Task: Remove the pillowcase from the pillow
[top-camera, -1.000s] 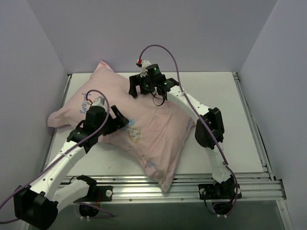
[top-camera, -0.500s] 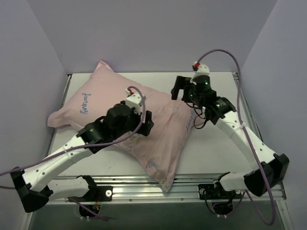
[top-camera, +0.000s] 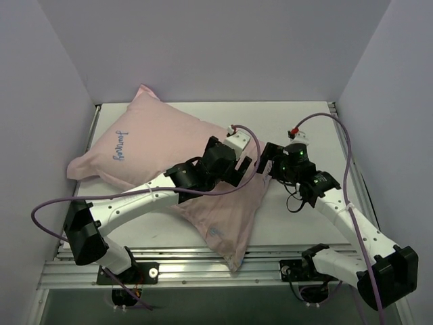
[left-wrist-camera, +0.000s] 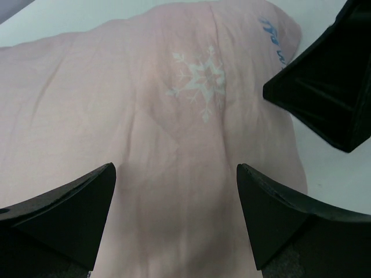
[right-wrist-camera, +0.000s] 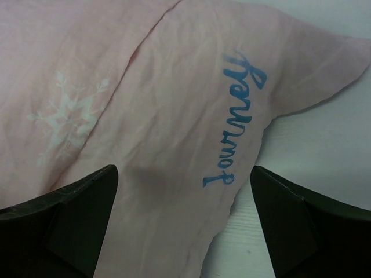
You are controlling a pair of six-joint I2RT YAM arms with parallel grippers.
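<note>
You've got plain pale lilac walls (top-camera: 203, 47) boxing in a white bench (top-camera: 270, 115), metal rail (top-camera: 203, 267) along your near edge.

The left arm (top-camera: 128, 205) and the right arm (top-camera: 353, 225) are both made of long white tubes with chunky black blocks at the joints. A thin purple cable (top-camera: 349, 162) loops out from each arm. On the right arm the cable ends in a little red plug (top-camera: 295, 133), and tiny green lights (top-camera: 295, 153) glow on the black part under it. The left end effector (left-wrist-camera: 175, 174) and the right end effector (right-wrist-camera: 184, 171) each have two black fingers (left-wrist-camera: 64, 217), shaped like fat wedges with smooth, flat sides.
</note>
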